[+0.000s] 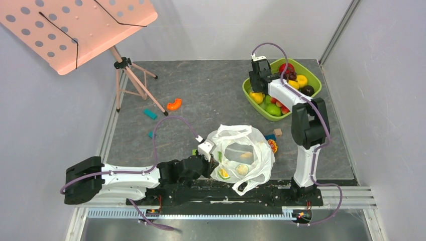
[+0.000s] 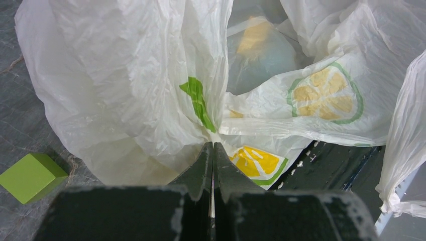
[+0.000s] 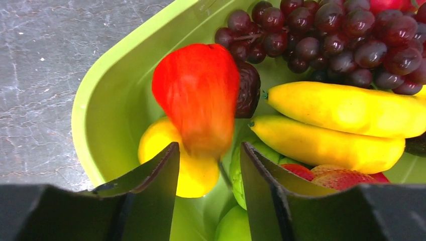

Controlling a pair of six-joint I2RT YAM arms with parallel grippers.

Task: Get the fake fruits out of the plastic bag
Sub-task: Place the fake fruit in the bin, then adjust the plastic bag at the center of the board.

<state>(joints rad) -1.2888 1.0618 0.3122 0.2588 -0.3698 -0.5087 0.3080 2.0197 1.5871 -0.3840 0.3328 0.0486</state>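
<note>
The plastic bag (image 1: 251, 138) lies crumpled near the table's front edge with its mouth open upward. My left gripper (image 1: 213, 159) is shut on a gathered fold of its left side, seen close in the left wrist view (image 2: 213, 146), where the bag (image 2: 125, 75) fills the frame. Pale and yellow lemon slices (image 1: 242, 169) show printed on the plastic (image 2: 256, 37). My right gripper (image 1: 258, 84) is open over the green tray (image 1: 315, 76). In the right wrist view a red fruit (image 3: 198, 90), blurred at its lower end, hangs just beyond the open gripper (image 3: 208, 149), untouched by either finger.
The tray (image 3: 110, 65) holds bananas (image 3: 341, 108), dark grapes (image 3: 326, 30), a yellow fruit (image 3: 155, 143) and green ones. A green block (image 2: 31, 175) lies left of the bag. An orange block (image 1: 174, 104), a teal block (image 1: 149, 114) and a pink music stand (image 1: 75, 25) stand at back left.
</note>
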